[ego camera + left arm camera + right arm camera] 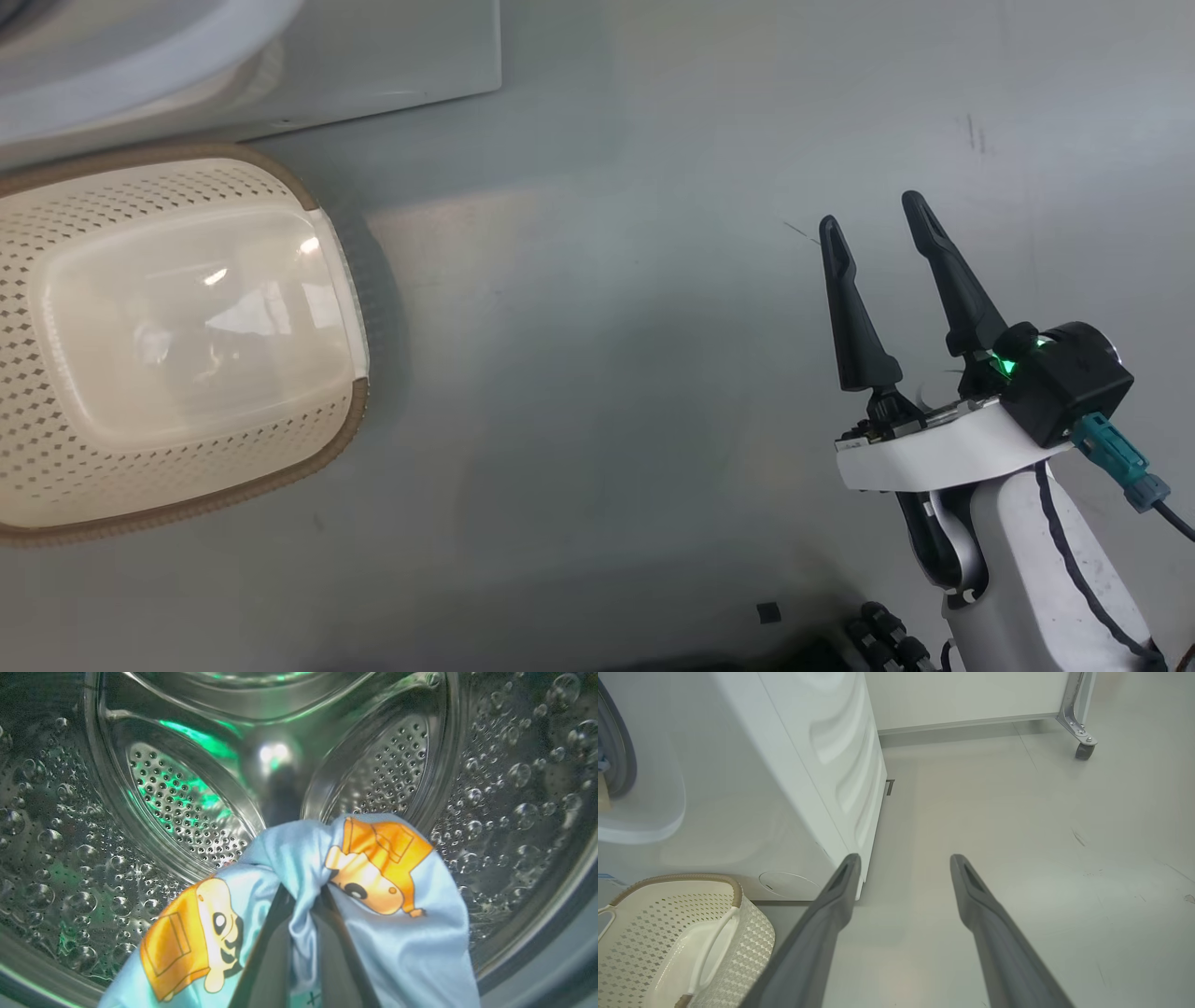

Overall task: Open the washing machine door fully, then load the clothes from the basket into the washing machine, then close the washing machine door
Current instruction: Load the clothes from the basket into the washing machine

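In the left wrist view my left gripper [302, 905] is inside the perforated steel drum [187, 807] of the washing machine. It is shut on a light blue garment [411, 933] printed with a cartoon face and orange patches. The cloth bunches between the two dark fingers [261, 961] and hides their tips. The cream basket [177, 345] with a brown rim stands on the floor at the left of the head view, with nothing in it. My right gripper [873, 217] hangs open over bare floor, far right of the basket. The washing machine door is out of view.
The washer's white body [808, 765] stands left of my right gripper [904, 858], with the basket [668, 938] in front of it. A white cabinet on a castor [1083, 750] stands at the far right. Grey floor [1017, 812] spreads between them.
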Available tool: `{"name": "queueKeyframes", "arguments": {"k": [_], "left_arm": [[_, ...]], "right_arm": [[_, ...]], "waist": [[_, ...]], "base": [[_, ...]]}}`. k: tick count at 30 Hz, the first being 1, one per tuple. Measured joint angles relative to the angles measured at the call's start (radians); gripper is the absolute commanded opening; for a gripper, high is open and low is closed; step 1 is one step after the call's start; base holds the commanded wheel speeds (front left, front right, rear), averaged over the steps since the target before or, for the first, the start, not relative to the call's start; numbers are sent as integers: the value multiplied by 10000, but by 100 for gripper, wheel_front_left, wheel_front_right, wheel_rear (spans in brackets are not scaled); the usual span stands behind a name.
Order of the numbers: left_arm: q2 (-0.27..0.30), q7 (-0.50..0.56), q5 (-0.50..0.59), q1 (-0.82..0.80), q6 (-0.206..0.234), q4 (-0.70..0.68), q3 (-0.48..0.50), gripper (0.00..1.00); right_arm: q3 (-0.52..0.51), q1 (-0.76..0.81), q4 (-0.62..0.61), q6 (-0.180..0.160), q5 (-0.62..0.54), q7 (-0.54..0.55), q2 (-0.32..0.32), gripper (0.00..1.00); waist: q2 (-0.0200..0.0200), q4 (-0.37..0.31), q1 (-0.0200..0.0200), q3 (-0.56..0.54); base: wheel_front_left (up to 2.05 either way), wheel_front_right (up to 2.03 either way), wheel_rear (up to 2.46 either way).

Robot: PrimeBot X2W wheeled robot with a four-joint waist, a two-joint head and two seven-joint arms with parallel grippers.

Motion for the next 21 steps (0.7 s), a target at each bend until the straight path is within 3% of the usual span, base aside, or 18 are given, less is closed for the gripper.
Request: {"name": "queueKeyframes", "arguments": {"k": [15, 21], "left_arm": [[675, 756, -389, -1953, 0, 1093, -591, 0], [1091, 249, -272, -2807, 0, 936, -1018, 0]], "right_arm": [[261, -294, 203, -12, 6, -90, 19, 100], [487, -295, 364, -12, 94, -165, 35, 100]], "waist": [[0, -221, 0, 1188], [0, -293, 0, 1487]], "base": [[0, 0, 0], [0, 0, 0]]}}
